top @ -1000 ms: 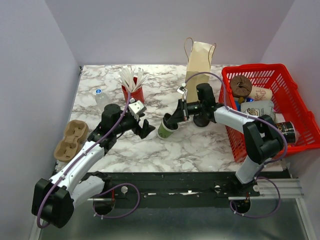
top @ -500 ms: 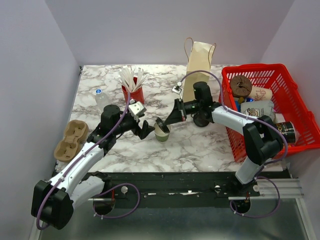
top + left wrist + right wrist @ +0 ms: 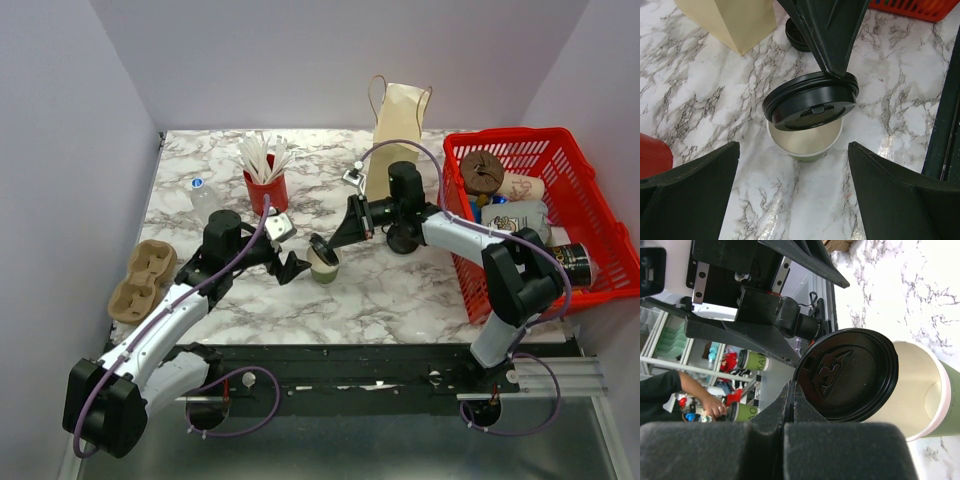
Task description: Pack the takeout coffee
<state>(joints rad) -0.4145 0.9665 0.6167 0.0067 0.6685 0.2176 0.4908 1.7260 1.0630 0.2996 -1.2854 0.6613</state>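
The right gripper (image 3: pixel 330 241) is clenched on the black lid (image 3: pixel 810 100), tilted over the upright olive-green cup (image 3: pixel 805 146) mid marble table (image 3: pixel 400 290); left gripper (image 3: pixel 290 266), released, flanks the cup's left

light: bright, even, overhead | shadows: soft | glare: sheen on marble table (image 3: pixel 886 148) | blur: right pincer fingers (image 3: pixel 840 450) soft

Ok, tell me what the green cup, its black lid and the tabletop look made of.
The olive-green cup: paper, it seems, matte wall, cream lining. The black lid: plastic, semi-gloss, moulded sip tab and rim. The tabletop: marble-patterned, glossy; real stone or laminate, cannot tell.
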